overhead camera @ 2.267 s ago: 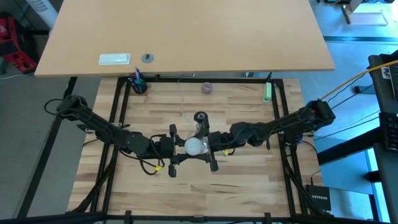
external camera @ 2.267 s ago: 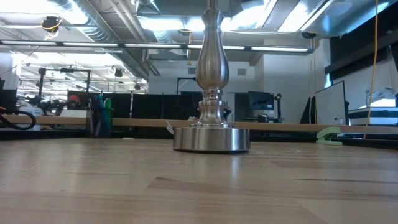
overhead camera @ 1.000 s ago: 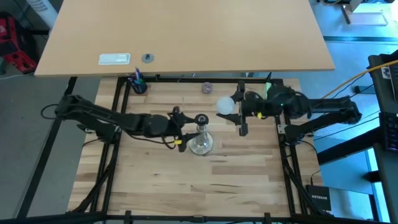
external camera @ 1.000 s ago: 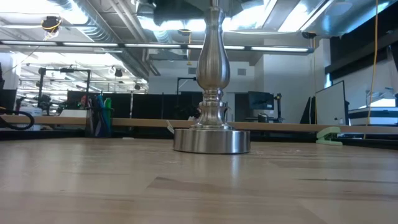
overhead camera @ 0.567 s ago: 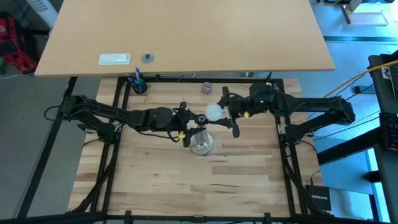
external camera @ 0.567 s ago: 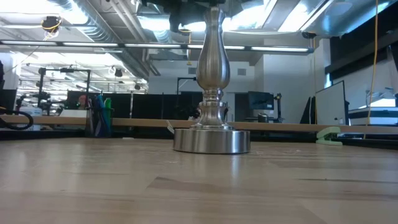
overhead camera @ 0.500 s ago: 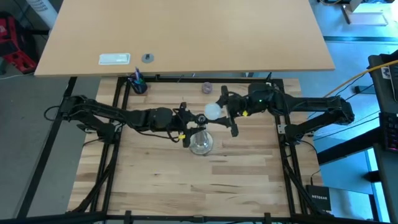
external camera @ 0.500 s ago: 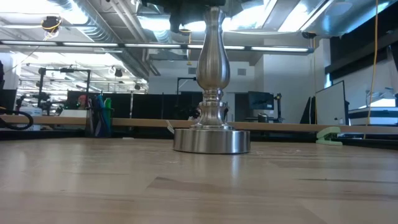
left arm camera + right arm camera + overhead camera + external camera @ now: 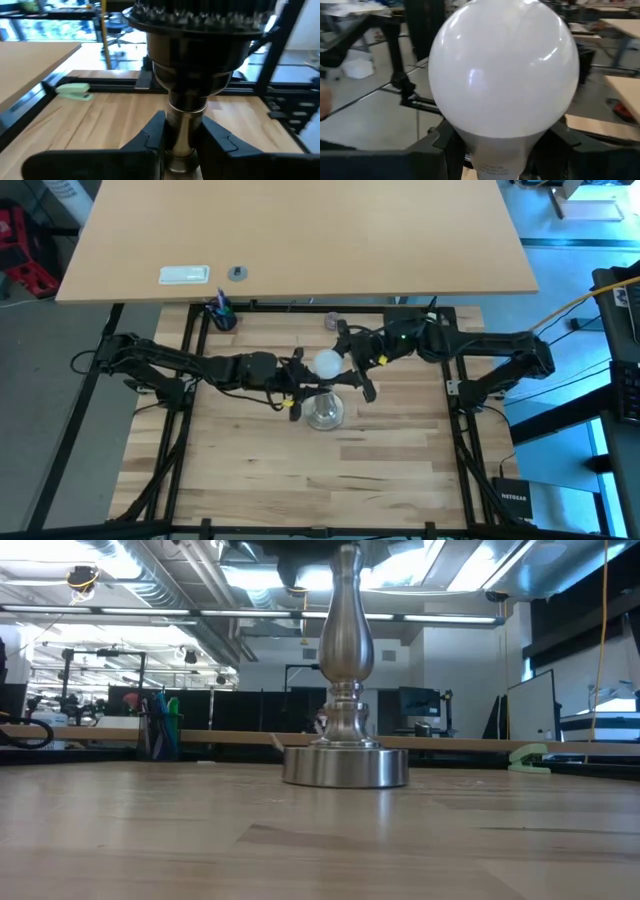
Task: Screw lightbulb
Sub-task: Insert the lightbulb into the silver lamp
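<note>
A silvery lamp stand stands upright on its round base (image 9: 345, 766) at the table's middle (image 9: 322, 415), with a dark socket (image 9: 192, 45) at its top. My left gripper (image 9: 300, 377) comes in level from the table's left and is shut on the stand just below the socket. My right gripper (image 9: 345, 365) reaches in from the right, shut on the white lightbulb (image 9: 327, 363). The bulb hovers over the stand's top, which it hides in the high view. Its globe (image 9: 502, 70) fills the right wrist view. My left gripper (image 9: 184, 142) pinches the stand's narrow neck (image 9: 185, 120) just under the socket, one finger (image 9: 155, 135) on each side. The fingers come level from the table's left and lie across the upright neck. The stand's base stays on the table. My right gripper (image 9: 502, 150) pinches the bulb's tapered neck (image 9: 495, 165) below the globe between its two fingers. It comes level from the table's right. The bulb is lifted clear, with its globe pointing up.
At the table's far edge stand a dark pen cup (image 9: 222, 315), a small greyish knob (image 9: 332, 321) and a green stapler (image 9: 430, 328). Black frame rails run along both sides. Beyond lies a pale tabletop with a white object (image 9: 185, 275).
My right gripper has carried the lightbulb from beside the stand, until it is over the stand's top. My left gripper, open beside the stand a second ago, has shut on the neck under the socket.
</note>
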Tool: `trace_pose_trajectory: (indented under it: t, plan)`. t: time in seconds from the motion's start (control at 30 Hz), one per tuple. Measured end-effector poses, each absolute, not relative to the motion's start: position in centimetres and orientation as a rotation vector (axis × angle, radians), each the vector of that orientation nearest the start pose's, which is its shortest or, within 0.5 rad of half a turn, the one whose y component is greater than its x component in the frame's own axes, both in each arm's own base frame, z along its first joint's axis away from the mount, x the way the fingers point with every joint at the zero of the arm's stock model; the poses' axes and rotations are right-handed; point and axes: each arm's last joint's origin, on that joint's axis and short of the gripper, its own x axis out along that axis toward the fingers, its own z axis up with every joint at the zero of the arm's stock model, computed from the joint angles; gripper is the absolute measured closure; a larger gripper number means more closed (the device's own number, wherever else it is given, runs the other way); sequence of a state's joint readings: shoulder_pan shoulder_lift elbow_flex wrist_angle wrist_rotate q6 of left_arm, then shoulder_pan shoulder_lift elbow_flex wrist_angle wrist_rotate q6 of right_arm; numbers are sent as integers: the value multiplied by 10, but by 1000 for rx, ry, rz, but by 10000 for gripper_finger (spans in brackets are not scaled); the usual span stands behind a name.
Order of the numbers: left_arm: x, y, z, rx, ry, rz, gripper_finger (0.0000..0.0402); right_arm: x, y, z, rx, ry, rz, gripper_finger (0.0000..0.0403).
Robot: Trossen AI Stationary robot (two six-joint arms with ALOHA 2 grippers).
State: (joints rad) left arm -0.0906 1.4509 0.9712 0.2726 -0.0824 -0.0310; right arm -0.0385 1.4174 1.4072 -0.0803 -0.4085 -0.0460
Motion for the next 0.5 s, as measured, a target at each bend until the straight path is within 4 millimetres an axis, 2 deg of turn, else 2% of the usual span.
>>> trace_pose_trajectory:
  t: [0.2, 0.37, 0.5]
  plan:
    - [327, -30, 286, 11, 204, -108, 344, 330, -12, 405, 5, 107, 492, 220]
    - [327, -31, 286, 6, 207, -115, 344, 332, -20, 403, 10, 102, 553, 225]
    - [327, -31, 286, 7, 208, -114, 344, 336, -19, 399, 3, 98, 606, 229]
